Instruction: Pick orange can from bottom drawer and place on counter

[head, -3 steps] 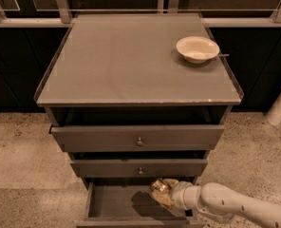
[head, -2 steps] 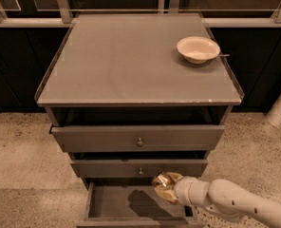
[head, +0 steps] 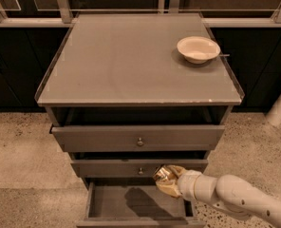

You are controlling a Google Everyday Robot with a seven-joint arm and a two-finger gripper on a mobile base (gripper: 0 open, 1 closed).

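Obs.: the gripper (head: 170, 181) sits at the lower right of the cabinet, above the open bottom drawer (head: 113, 204) and just in front of the middle drawer (head: 107, 168). It is closed around the orange can (head: 163, 175). The can is clear of the drawer floor, with its shadow on the drawer's grey floor below and to the left. It lies at the tip of the gripper on the cabinet side and is tilted, with a shiny end turned up toward the camera. Fingers and can blend together here, so you probably cannot judge how deep the grip goes.

Risks, as judged from this position:
- Collision on the way up. The can is close to the middle drawer's face, and the top drawer (head: 98, 137) and the front edge of the counter (head: 121, 61) overhang above it. If you lift straight up, the can or the wrist could strike them. Pull back toward the arm (head: 235, 197) first, then raise.
- Slip. A tilted, smooth metal can held near its end may rotate or slide out if you swing fast. A drop here lands in the drawer or on the speckled floor (head: 22, 146).
- Placement. The white bowl (head: 198, 49) stands at the counter's back right. Aim for the bare middle or left, and keep away from the front rim so the can cannot roll off.
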